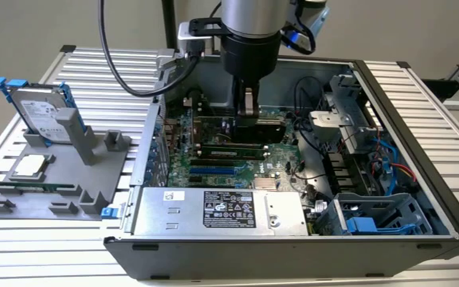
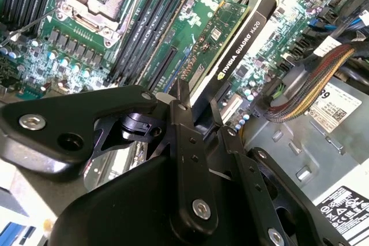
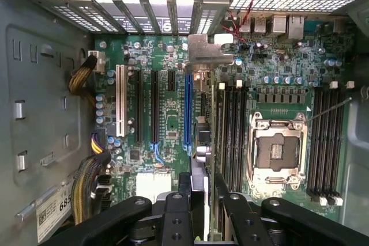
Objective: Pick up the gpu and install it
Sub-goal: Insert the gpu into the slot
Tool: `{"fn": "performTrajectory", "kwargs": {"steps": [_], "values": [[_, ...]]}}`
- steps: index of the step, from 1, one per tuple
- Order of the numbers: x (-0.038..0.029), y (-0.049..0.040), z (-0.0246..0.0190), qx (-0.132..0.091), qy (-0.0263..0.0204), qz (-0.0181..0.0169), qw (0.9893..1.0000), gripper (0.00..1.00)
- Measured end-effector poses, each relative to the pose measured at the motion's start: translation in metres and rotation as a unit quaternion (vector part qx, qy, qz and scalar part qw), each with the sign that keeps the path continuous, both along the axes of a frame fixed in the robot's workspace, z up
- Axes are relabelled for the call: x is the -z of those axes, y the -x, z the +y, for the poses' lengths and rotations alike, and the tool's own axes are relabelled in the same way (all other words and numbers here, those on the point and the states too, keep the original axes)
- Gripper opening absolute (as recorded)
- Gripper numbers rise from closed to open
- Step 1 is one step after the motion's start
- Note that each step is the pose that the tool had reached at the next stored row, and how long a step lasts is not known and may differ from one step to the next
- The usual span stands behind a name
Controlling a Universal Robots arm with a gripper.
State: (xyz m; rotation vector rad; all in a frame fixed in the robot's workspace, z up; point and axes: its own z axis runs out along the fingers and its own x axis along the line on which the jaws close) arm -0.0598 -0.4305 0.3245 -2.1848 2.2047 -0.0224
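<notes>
The gripper is pinched tight on the gpu, holding it on its edge. The card stands low inside the computer case, right over the green motherboard.

Arm upright, pointing straight down, end effector fingers closed narrow.

Slatted metal table with open computer case; beside the case, grey fixture tray.
</notes>
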Motion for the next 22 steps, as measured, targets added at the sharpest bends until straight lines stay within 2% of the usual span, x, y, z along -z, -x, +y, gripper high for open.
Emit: {"fn": "performTrajectory", "kwargs": {"steps": [8,17,22], "values": [[0.0041,0.0,0.0,0.0,0.0004,0.0,1.0,0.0],[0.0057,0.0,0.0,0.0,0.0006,0.0,1.0,0.0],[0.0082,0.0,0.0,0.0,0.0037,0.0,1.0,0.0]]}}
